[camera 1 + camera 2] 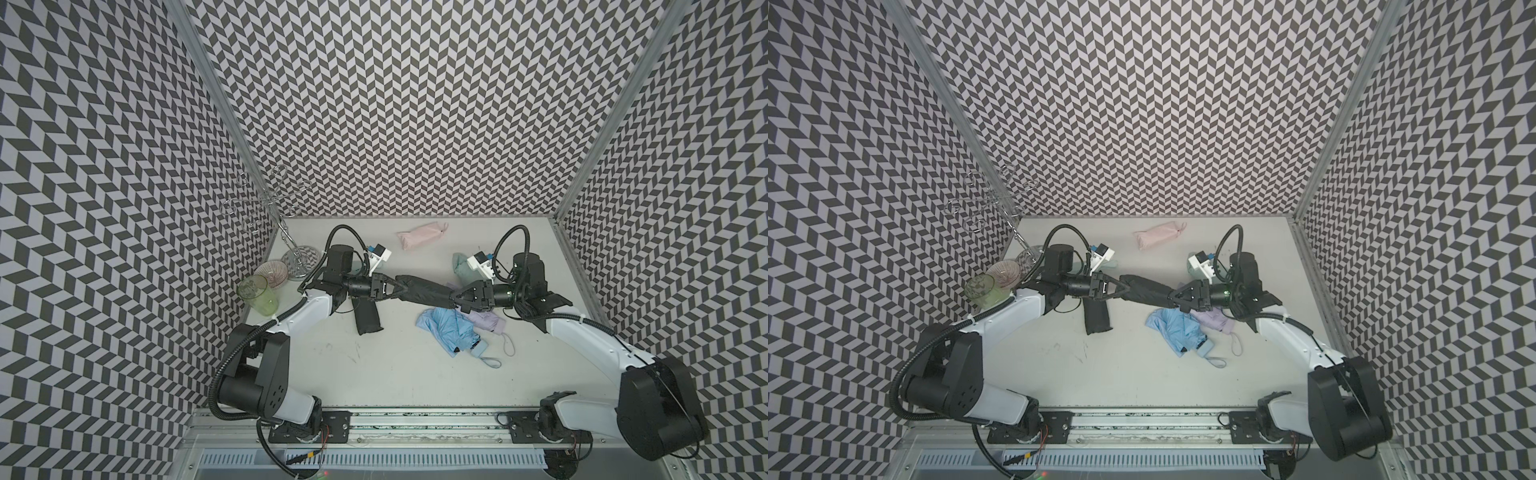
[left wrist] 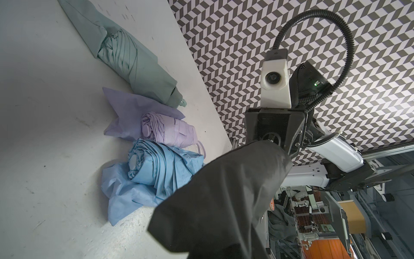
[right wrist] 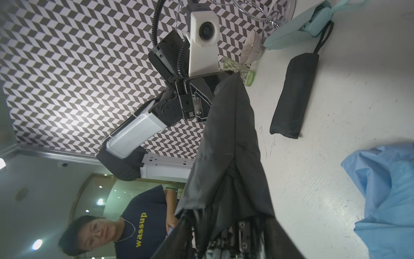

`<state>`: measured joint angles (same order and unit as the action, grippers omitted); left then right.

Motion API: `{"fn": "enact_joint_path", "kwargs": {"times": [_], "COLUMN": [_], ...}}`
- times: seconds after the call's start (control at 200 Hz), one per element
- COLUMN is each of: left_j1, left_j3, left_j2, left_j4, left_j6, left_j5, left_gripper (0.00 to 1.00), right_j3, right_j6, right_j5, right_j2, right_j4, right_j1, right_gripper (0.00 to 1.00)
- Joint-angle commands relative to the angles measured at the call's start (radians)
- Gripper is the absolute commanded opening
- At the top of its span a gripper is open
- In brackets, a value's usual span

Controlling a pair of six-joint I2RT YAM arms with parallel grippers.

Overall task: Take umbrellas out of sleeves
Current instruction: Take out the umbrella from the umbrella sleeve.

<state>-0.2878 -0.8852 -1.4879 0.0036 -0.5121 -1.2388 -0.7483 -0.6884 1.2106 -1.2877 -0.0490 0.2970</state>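
A black umbrella in its black sleeve [image 1: 424,291] hangs level above the table between my two grippers. My left gripper [image 1: 402,287] is shut on the sleeve's closed end, and the fabric [image 2: 224,190] hides its jaws in the left wrist view. My right gripper [image 1: 454,300] is at the sleeve's open mouth [image 3: 224,208], its fingers spread on either side of the dark folds. On the table lie another black umbrella [image 1: 368,318], a pink one [image 1: 419,235], a mint one [image 2: 134,58], a lavender one [image 2: 170,130] and a light blue one [image 1: 446,328] with loose fabric.
A clear green glass [image 1: 257,295], a ribbed bowl [image 1: 272,272] and a wire stand [image 1: 291,249] crowd the back left corner. Another mint umbrella [image 3: 298,29] lies near the bowl. Patterned walls close in three sides. A person [image 3: 100,231] stands beyond the table.
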Motion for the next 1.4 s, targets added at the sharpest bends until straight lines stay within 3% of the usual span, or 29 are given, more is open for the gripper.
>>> {"fn": "enact_joint_path", "kwargs": {"times": [0.0,0.245,0.341,0.431,0.461,0.576,0.661,1.062,1.202,1.342,1.397], "left_j1": [-0.038,-0.058,-0.061,-0.049,-0.039,-0.001,0.019,0.056,0.078,0.071,0.061], "left_j3": [-0.034,-0.044,-0.051,-0.061,-0.064,-0.043,-0.020,0.053,0.088,0.095,0.090], "left_j2": [-0.011,-0.017,-0.023,-0.028,-0.028,-0.012,0.008,0.121,0.140,0.126,0.117], "left_j4": [0.016,0.014,0.001,-0.036,-0.055,-0.073,-0.066,0.025,0.090,0.113,0.120], "left_j6": [0.024,0.029,0.036,0.056,0.065,0.075,0.071,0.026,-0.030,-0.045,-0.048], "left_j5": [-0.001,-0.010,-0.005,0.023,0.041,0.077,0.099,0.144,0.126,0.114,0.081], "left_gripper": [0.00,0.00,0.00,0.04,0.10,0.72,0.99,0.99,0.85,0.57,0.56], "right_j3": [-0.030,-0.052,-0.051,-0.047,-0.044,-0.019,-0.004,-0.031,-0.031,-0.033,-0.034], "right_j6": [0.015,0.012,0.014,0.029,0.033,0.016,-0.015,0.000,-0.005,-0.007,-0.008], "right_j5": [0.043,0.017,0.010,0.009,0.005,-0.002,0.006,0.011,0.010,0.011,0.012], "right_j2": [-0.008,-0.052,-0.062,-0.060,-0.057,-0.031,-0.012,-0.014,-0.007,-0.003,-0.001], "right_j4": [-0.089,-0.101,-0.108,-0.092,-0.086,-0.103,-0.142,-0.089,-0.086,-0.084,-0.084], "right_j1": [0.037,0.067,0.071,0.071,0.070,0.059,0.050,0.034,0.034,0.036,0.036], "right_gripper": [0.55,0.41,0.16,0.02,0.00,0.00,0.00,0.00,0.00,0.00,0.00]}}
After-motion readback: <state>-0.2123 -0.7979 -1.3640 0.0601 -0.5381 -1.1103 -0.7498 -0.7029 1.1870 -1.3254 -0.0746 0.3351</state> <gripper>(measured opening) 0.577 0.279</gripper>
